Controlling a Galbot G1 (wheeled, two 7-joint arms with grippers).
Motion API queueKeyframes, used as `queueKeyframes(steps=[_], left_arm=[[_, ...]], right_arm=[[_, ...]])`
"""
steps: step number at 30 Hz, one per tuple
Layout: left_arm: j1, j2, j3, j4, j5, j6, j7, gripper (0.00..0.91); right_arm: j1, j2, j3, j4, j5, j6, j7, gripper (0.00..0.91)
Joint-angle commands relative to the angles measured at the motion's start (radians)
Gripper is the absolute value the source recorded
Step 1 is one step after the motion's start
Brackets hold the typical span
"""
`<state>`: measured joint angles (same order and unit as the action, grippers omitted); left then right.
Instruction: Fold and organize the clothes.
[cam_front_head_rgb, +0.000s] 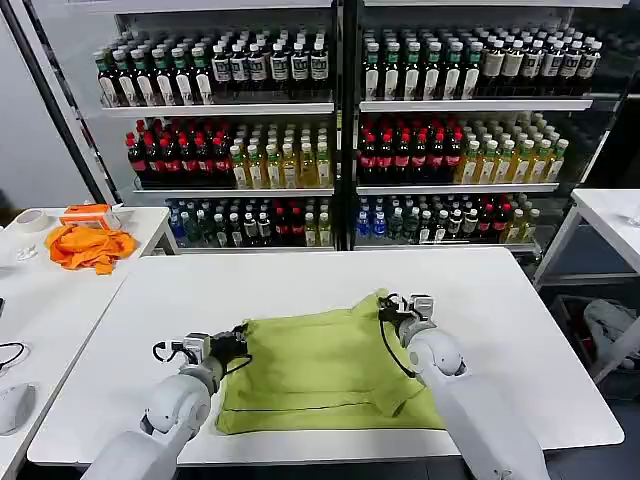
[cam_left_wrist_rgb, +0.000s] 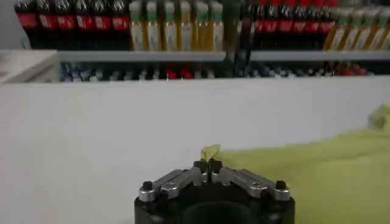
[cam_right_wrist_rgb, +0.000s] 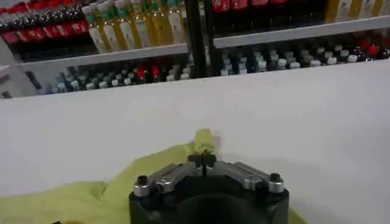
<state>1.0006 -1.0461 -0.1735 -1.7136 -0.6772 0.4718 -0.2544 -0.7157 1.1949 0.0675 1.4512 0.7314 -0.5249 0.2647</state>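
T-shirt (cam_front_head_rgb: 325, 375), lime-green, is lying partly folded on the white worktop (cam_front_head_rgb: 300, 285). Left hand (cam_front_head_rgb: 237, 343) is pinching its far left corner, right hand (cam_front_head_rgb: 390, 305) its far right corner. Next, I judge, both are stretching that edge out sideways.

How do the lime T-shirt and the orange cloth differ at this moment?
The T-shirt lies spread fairly flat on the main table; the orange cloth sits crumpled on the side table. The T-shirt is larger. The left gripper and right gripper each pinch a T-shirt corner; nothing touches the orange cloth. Both are fabric.
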Motion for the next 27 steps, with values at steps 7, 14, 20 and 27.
queueKeyframes(steps=[7,14,20,27], left_arm=[[0.11,0.035,-0.058,-0.179,-0.015,-0.064,0.007,0.02],[0.21,0.047,-0.097,-0.271,-0.009,-0.048,0.016,0.02],[0.275,0.054,-0.123,-0.328,0.028,-0.04,0.028,0.02],[0.326,0.074,-0.124,-0.328,0.101,-0.028,0.064,0.02]], right_arm=[[-0.161,-0.096,0.126,0.335,-0.025,0.01,-0.004,0.0],[-0.398,-0.138,0.216,0.555,-0.039,-0.007,-0.01,0.0],[-0.549,-0.156,0.306,0.68,-0.042,-0.019,-0.006,0.0],[-0.691,-0.154,0.382,0.744,-0.087,-0.036,-0.001,0.0]])
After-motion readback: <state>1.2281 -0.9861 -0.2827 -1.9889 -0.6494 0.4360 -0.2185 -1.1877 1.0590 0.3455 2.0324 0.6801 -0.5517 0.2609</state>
